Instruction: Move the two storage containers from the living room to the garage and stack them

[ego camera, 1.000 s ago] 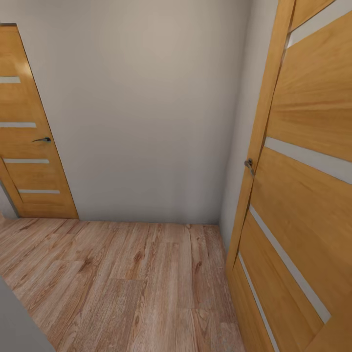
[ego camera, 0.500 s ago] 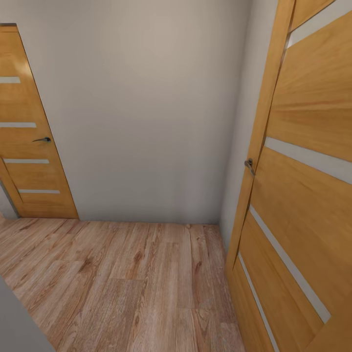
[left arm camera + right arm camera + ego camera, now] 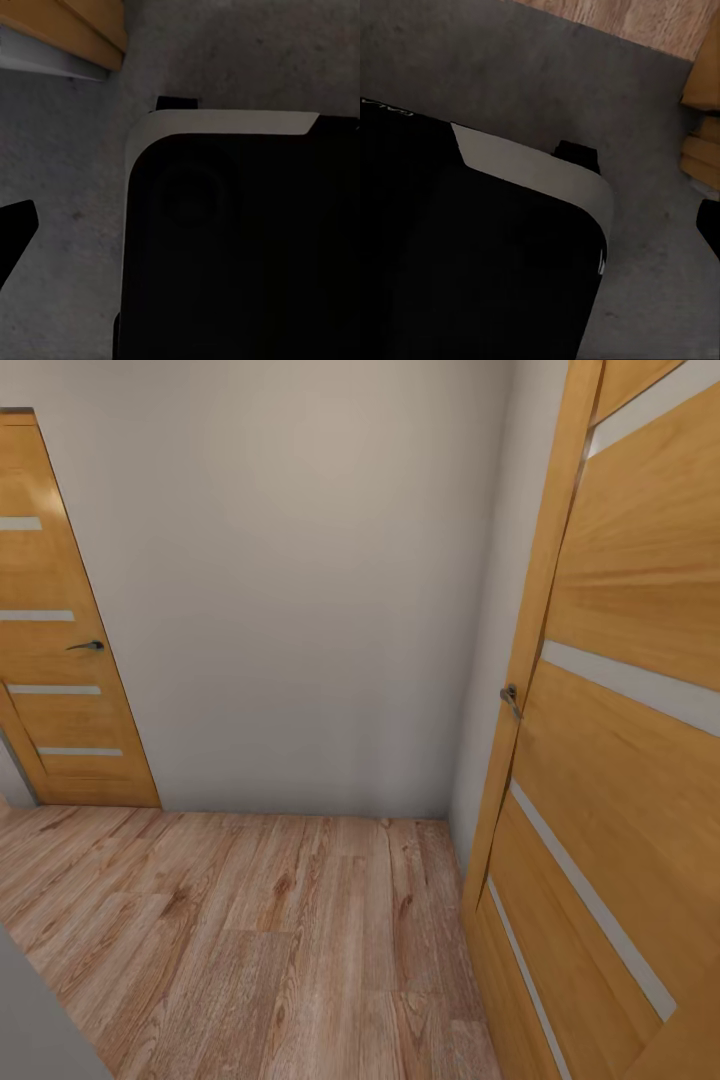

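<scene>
The two storage containers are out of view. In the left wrist view, one dark fingertip [image 3: 13, 231] of my left gripper juts in at the picture's edge over a dark grey, rough floor [image 3: 60, 157]. In the right wrist view, a dark fingertip [image 3: 709, 225] of my right gripper shows the same way over the grey floor [image 3: 517, 67]. Nothing is seen between the fingers, and the frames do not reveal how far either gripper is spread. My black base with its white rim [image 3: 225, 124] [image 3: 532, 169] takes up much of both wrist views.
The head view faces a plain pale wall [image 3: 300, 610] across light wood-plank flooring [image 3: 260, 940]. A wooden door [image 3: 60, 660] stands shut at the left. Another wooden door [image 3: 620, 760] with a metal handle [image 3: 511, 698] is close at the right. A grey edge [image 3: 30, 1020] sits bottom left.
</scene>
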`<state>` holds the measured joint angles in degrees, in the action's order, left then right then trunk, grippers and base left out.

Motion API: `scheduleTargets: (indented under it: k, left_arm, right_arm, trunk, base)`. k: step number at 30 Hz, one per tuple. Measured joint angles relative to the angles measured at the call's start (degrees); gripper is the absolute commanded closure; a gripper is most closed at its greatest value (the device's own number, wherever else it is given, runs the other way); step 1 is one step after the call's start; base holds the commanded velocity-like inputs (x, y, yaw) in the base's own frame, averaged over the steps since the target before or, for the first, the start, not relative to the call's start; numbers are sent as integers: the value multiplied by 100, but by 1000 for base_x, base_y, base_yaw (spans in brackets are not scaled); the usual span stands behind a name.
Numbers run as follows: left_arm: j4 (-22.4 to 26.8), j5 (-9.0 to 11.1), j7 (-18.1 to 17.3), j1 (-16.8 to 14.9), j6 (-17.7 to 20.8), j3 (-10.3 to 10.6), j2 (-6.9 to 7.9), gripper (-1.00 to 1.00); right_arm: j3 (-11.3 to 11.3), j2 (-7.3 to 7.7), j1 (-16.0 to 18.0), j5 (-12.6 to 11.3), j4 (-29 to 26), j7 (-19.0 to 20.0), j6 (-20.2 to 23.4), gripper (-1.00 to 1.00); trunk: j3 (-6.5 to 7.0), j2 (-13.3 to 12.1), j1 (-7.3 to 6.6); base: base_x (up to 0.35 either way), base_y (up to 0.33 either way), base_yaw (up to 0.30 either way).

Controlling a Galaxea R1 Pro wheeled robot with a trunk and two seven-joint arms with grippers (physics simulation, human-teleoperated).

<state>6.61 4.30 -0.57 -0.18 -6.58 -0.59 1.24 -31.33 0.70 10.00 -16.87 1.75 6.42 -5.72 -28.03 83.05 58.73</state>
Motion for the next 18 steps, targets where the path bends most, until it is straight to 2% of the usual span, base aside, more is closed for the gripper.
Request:
scheduleTargets:
  k: [13, 18]
  left_arm:
    - [0, 14, 1, -1, -5, -1, 8, -100]
    - [-1, 15, 3, 1, -6, -1, 4, -100]
  right_arm:
    - [1, 4, -72, -71, 0, 1, 0, -100]
    - [1, 68, -74, -72, 0, 1, 0, -100]
  trunk:
    - [0, 0, 0]
    - [0, 0, 0]
  base:
    - [0, 0, 0]
    - [0, 0, 0]
